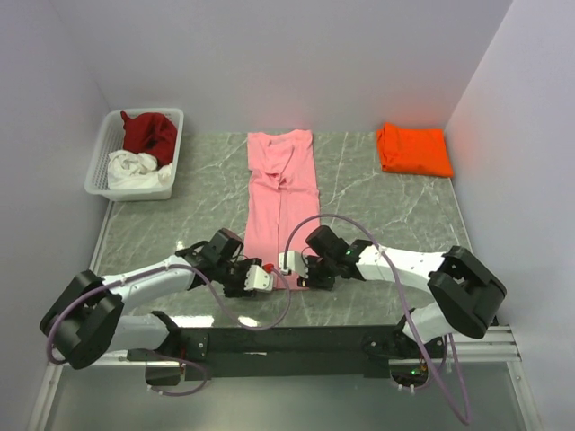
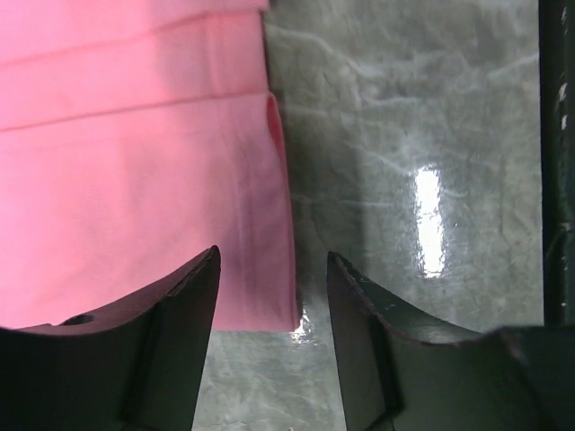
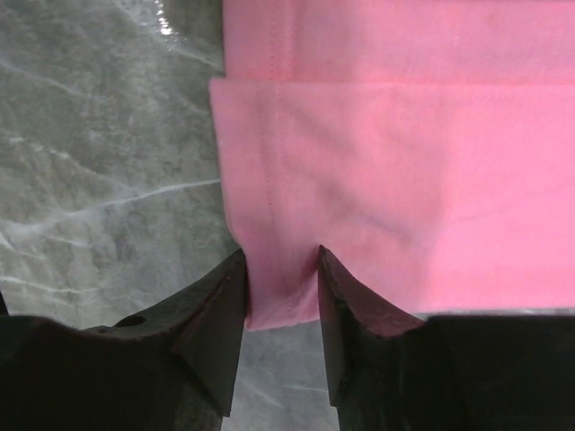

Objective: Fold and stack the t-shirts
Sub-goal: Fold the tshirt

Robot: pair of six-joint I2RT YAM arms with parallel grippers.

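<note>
A light pink t-shirt [image 1: 280, 193] lies folded into a long strip down the middle of the table. My left gripper [image 1: 261, 279] is at its near left corner. In the left wrist view the gripper [image 2: 273, 269] is open, with the shirt's corner [image 2: 269, 296] between the jaws and untouched. My right gripper [image 1: 289, 264] is at the near right corner. In the right wrist view it [image 3: 280, 260] is still open, and the shirt's hem corner [image 3: 280, 287] is between the jaws. A bright orange t-shirt [image 1: 413, 149] lies folded at the far right. Dark red [image 1: 150, 133] and white [image 1: 137, 170] t-shirts lie crumpled in the basket.
A white lattice basket [image 1: 101, 162] stands at the far left corner of the grey marble table [image 1: 386, 215]. Walls close in the table at the back and on both sides. The black mounting rail [image 1: 287, 341] runs along the near edge.
</note>
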